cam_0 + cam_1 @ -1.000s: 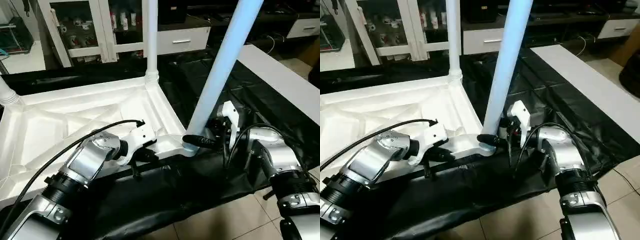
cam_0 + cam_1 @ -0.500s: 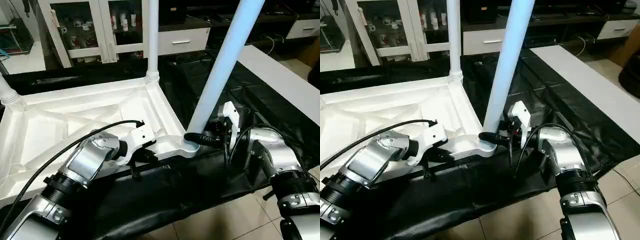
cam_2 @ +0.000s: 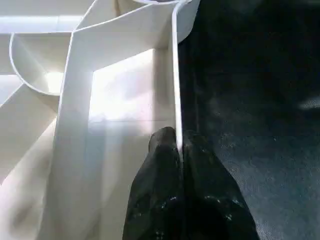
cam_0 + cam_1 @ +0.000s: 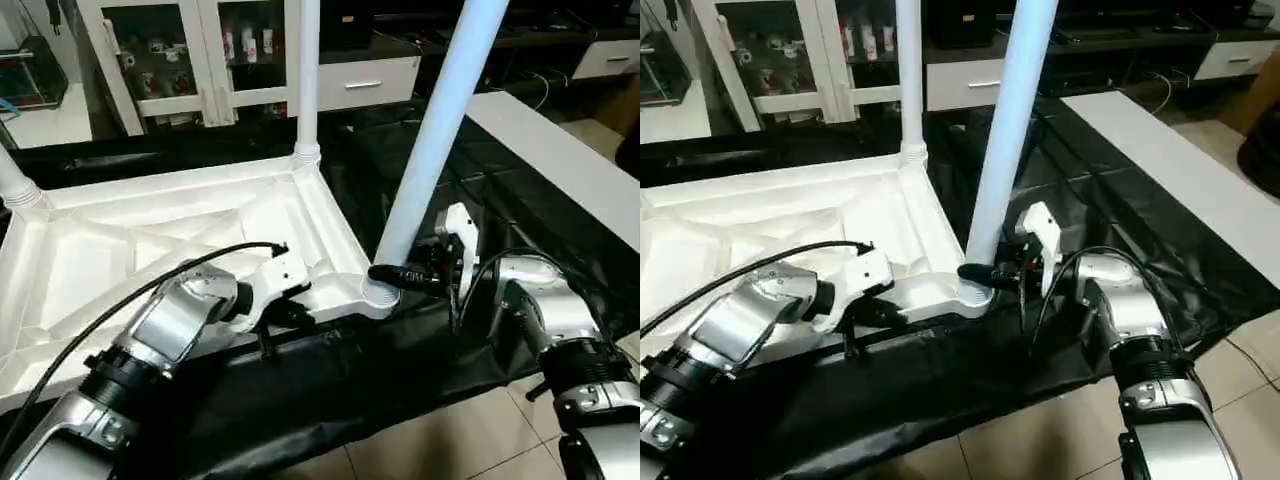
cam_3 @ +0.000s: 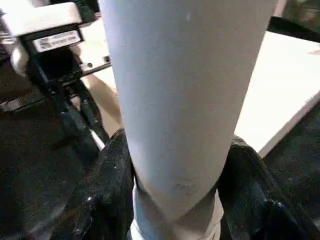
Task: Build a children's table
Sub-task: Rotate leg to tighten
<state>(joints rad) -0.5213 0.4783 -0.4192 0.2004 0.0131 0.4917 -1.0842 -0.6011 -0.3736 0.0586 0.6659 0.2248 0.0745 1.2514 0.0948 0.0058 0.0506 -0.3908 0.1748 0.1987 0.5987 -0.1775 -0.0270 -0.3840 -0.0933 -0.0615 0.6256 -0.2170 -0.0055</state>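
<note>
Right gripper (image 4: 985, 272) has its two black fingers (image 5: 107, 185) clamped around the base of the near white leg (image 4: 430, 150), just above the corner socket (image 4: 372, 296) at the near right corner of the upturned tabletop (image 4: 150, 240); the leg leans to the right rather than standing straight; left gripper (image 3: 179, 150) is pinched together on the thin near edge wall of the tabletop, close beside that same socket, steadying it on the black-covered work table (image 4: 500, 190); the tabletop lies ribbed side up along the work table's near edge, with a second leg (image 4: 307, 70) upright in the far right corner socket and a third (image 4: 12, 180) at the far left corner; by the look of it, the step in hand is seating this near right leg; the next move likely calls for bringing the leg upright and pressing or twisting it down while the left grip keeps the tabletop from sliding.
</note>
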